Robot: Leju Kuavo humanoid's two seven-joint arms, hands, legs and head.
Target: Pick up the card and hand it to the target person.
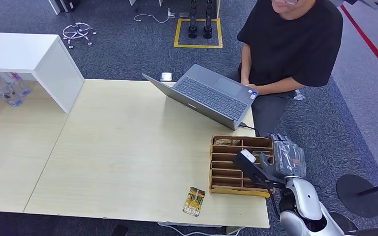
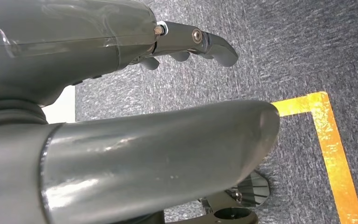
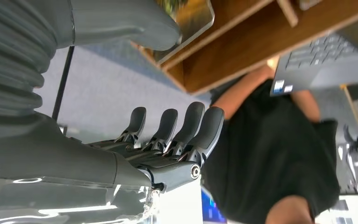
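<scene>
The task was barely begun, by the look of it. Nearest the robot, at the table's front edge, the card [image 1: 194, 201] lay flat on the wood, just beside the front left corner of the wooden organizer tray [image 1: 215, 189], touched by nothing. The right hand [image 1: 275, 164] hovered over the tray's right side, well short of the card; in the right wrist view its fingers [image 3: 186, 128] lay side by side, gently curled, apart from the thumb and holding nothing. The left hand [image 2: 135, 121] hung over the carpet, fingers loosely bent, thumb apart, also unladen. Beyond the tray stood the open laptop [image 1: 207, 96], and behind it sat the person [image 1: 290, 44], arms at the keyboard. Reaching, grasping, lifting and handing over all seemed to remain.
</scene>
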